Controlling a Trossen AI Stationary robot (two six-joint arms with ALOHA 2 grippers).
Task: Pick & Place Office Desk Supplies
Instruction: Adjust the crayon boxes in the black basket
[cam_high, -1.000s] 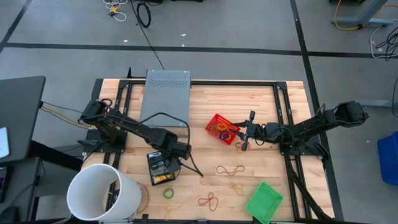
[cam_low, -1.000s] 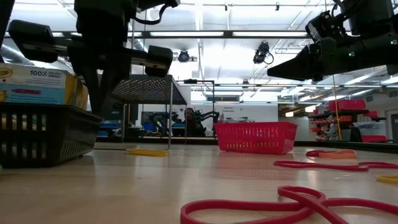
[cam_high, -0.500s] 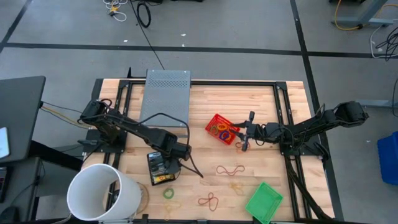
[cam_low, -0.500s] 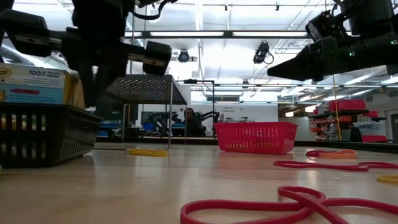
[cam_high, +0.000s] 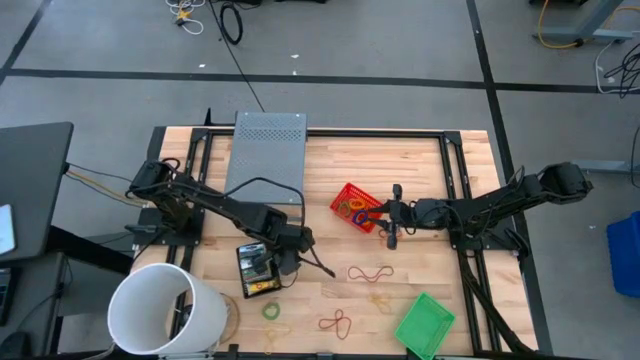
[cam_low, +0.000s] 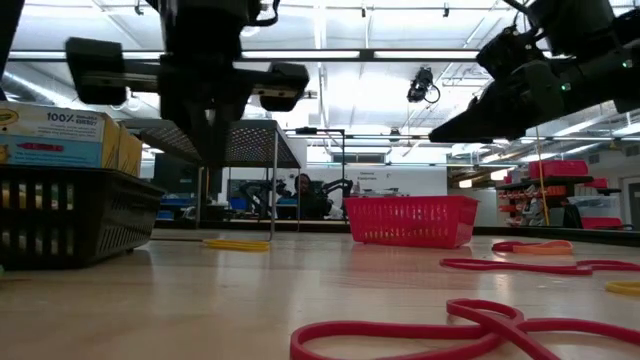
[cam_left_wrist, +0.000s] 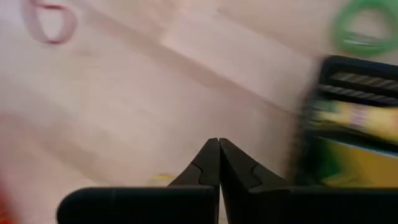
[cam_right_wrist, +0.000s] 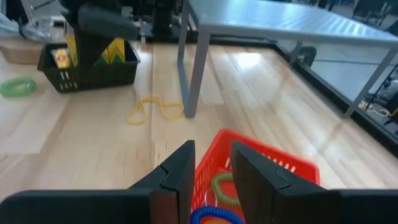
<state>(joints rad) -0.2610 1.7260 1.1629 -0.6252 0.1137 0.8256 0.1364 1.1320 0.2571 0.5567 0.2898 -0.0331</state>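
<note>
A black basket (cam_high: 258, 268) near the table's near-left holds yellow-and-green crayon boxes (cam_left_wrist: 348, 140), which also show in the low view (cam_low: 60, 135). My left gripper (cam_high: 293, 245) hangs just right of it, above bare wood, with its fingers shut (cam_left_wrist: 219, 143). A small red basket (cam_high: 354, 207) at mid-table holds green, orange and blue rubber bands (cam_right_wrist: 227, 190). My right gripper (cam_high: 389, 219) hovers at its right side, fingers open with a narrow gap (cam_right_wrist: 211, 155). Loose rubber bands lie on the table: red (cam_high: 370, 272), red (cam_high: 335, 322), a green ring (cam_high: 271, 311).
A grey perforated metal stand (cam_high: 267, 155) sits at the table's far side, with a yellow band (cam_right_wrist: 155, 109) by its leg. A white bucket (cam_high: 160, 310) stands at the near-left corner and a green basket (cam_high: 424, 322) near-right. Bare wood shows between the baskets.
My left gripper has moved from above the black basket toward the table's right, coming clear of the basket's right side. My right gripper has moved a little lower, beside the red basket.
</note>
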